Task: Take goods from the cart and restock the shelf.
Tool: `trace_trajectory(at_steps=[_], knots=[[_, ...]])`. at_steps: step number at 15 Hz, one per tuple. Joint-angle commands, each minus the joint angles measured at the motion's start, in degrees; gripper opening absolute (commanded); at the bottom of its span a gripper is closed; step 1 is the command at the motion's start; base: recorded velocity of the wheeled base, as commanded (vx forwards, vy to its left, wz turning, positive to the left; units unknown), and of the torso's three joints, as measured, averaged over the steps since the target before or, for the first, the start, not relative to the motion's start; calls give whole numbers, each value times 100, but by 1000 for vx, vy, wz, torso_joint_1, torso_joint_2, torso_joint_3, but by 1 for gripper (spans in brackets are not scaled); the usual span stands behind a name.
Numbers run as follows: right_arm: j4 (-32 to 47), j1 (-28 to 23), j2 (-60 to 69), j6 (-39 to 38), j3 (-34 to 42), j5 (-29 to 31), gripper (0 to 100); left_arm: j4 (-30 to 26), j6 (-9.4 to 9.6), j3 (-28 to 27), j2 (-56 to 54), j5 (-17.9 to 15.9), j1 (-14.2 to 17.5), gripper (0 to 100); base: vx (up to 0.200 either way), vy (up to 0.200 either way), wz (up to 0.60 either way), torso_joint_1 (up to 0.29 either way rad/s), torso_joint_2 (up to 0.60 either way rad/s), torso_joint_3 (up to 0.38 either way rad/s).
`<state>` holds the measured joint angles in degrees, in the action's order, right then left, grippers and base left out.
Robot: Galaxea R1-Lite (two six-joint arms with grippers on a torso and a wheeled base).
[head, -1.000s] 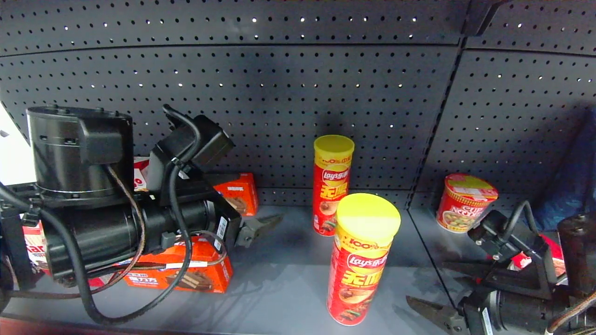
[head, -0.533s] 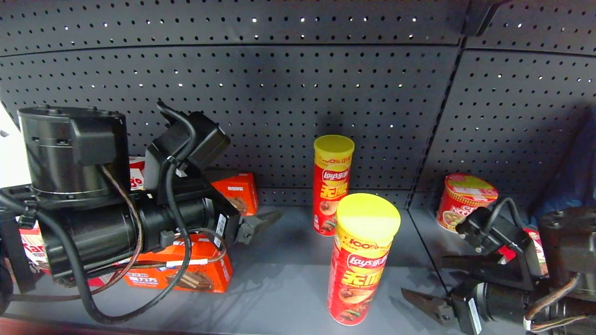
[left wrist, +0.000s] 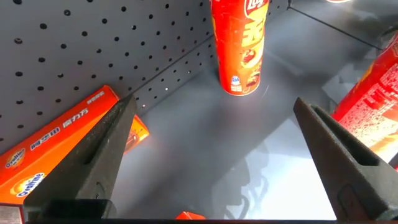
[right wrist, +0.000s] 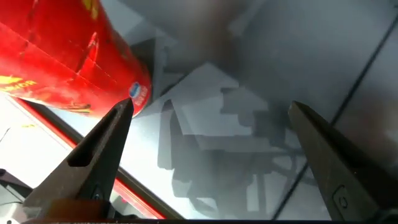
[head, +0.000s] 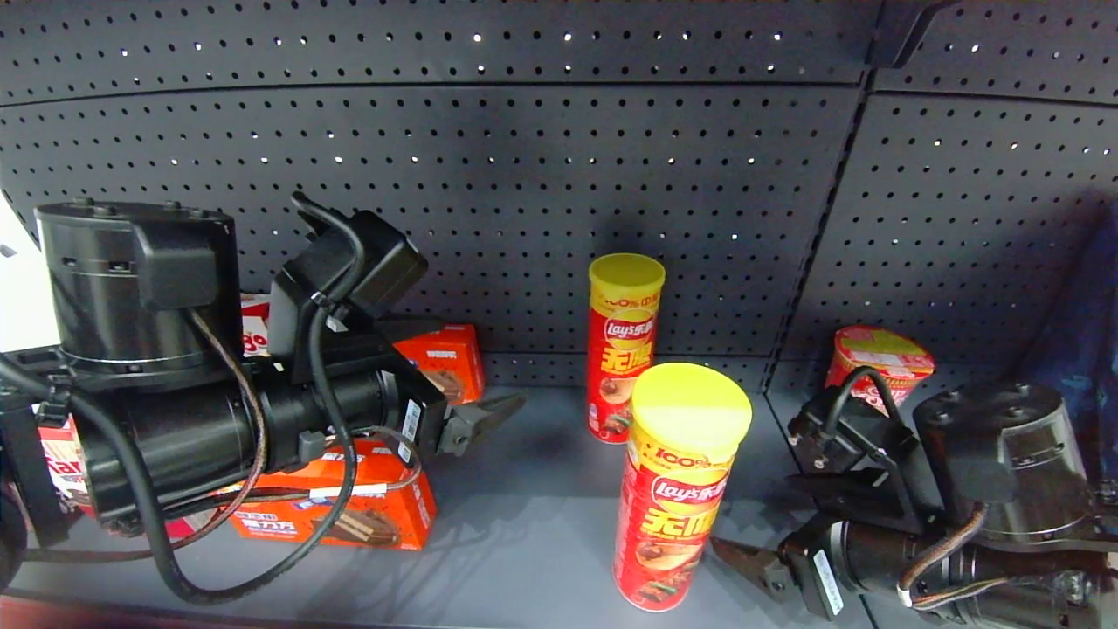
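Front canister, handling: the front canister [head: 677,489] is probably light, a stiff thin-walled tube. It is tall on a narrow base, so a sideways nudge could topple it. The printed skin looks smooth, so it may slip in a loose hold, while a hard squeeze could dent it.
Front canister, hold: I would take it around the middle of the tube, from opposite sides, well below the yellow lid [head: 690,406], which might pop off.
Front canister, looks: a red cylinder with yellow print and a flat yellow cap, undented as far as it shows.
Front canister, place: upright near the front edge of the shelf [head: 524,533], ahead of the rear canister.
Right gripper: the right gripper [right wrist: 208,115] lies low beside the tube's base. Its fingers [right wrist: 102,149] are spread wide and hold nothing. The tube stands outside the gap, just beside one fingertip; whether they touch I cannot tell.
Rear canister: the rear canister [head: 622,345] has the same print and stands upright close to the pegboard panel [head: 524,175].
Left gripper: the left gripper [left wrist: 214,106] is over the shelf, well apart from both tubes. Its fingers [left wrist: 93,168] are wide apart and empty.
Orange boxes: the orange boxes [head: 349,511] lie flat on the left of the shelf, under and behind the left arm.
Noodle cup: the noodle cup [head: 878,349] stands upright on the right of the shelf, behind the right arm.
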<state>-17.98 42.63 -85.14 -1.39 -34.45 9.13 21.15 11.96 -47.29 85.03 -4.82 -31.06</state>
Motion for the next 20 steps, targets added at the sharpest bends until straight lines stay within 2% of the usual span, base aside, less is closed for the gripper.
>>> trace_trajectory(at_steps=[1,13,16,20], knots=[[-12,70,-152,-10,-35,1,100,3,-1,0,22,-2,12,100,0,0,0,0,0,0],[-215,298,-486,-19,-194,-25,100,3,-9,9,31,-2,56,100,0,0,0,0,0,0],[-215,342,-495,-19,-185,-34,100,21,-1,211,14,-2,56,100,0,0,0,0,0,0],[-223,342,-512,-19,-185,-43,100,21,-1,220,14,-2,56,100,0,0,0,0,0,0]])
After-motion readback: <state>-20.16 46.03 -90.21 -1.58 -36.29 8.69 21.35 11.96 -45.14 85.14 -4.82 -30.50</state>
